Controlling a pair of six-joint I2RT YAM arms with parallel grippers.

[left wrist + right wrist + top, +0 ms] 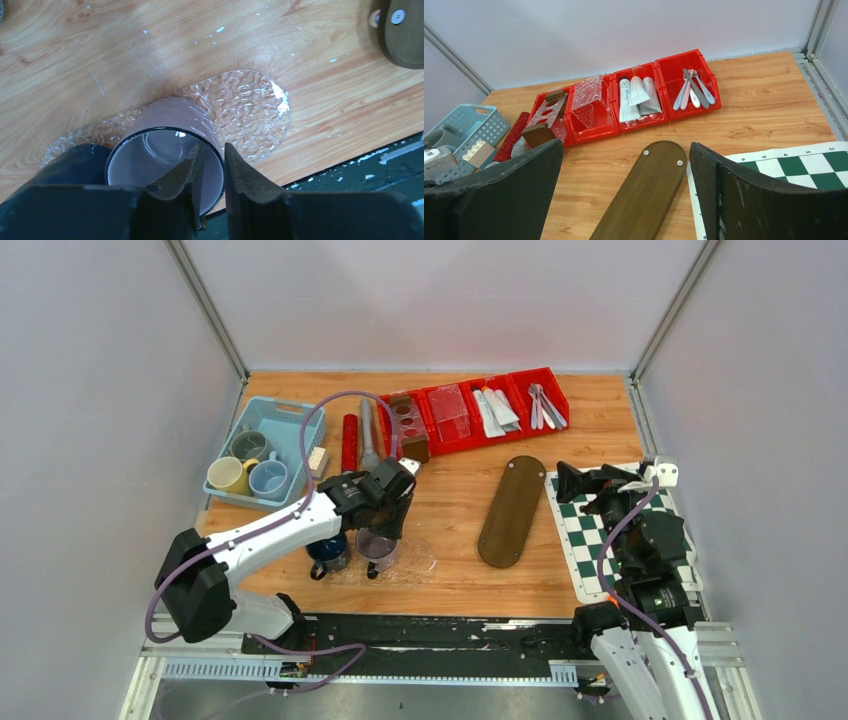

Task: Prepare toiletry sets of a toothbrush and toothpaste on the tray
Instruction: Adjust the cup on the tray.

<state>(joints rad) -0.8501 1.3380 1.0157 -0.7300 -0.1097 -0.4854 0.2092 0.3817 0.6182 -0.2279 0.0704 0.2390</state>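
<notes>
there are three toothpaste tubes (638, 90), roughly four toothbrushes (696, 92), four red bins (694, 111), five mugs (232, 476) and two oval trays (510, 510).

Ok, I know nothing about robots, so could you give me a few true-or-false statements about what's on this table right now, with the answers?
1. The toothbrushes lie in the rightmost red bin. True.
2. The toothpaste tubes already sit on the clear tray. False: they lie in the next bin along, beside the toothbrushes.
3. The right gripper holds a toothbrush. False: it is open and empty.
4. The left gripper is at the rim of a pinkish cup standing on the clear tray. True.
</notes>
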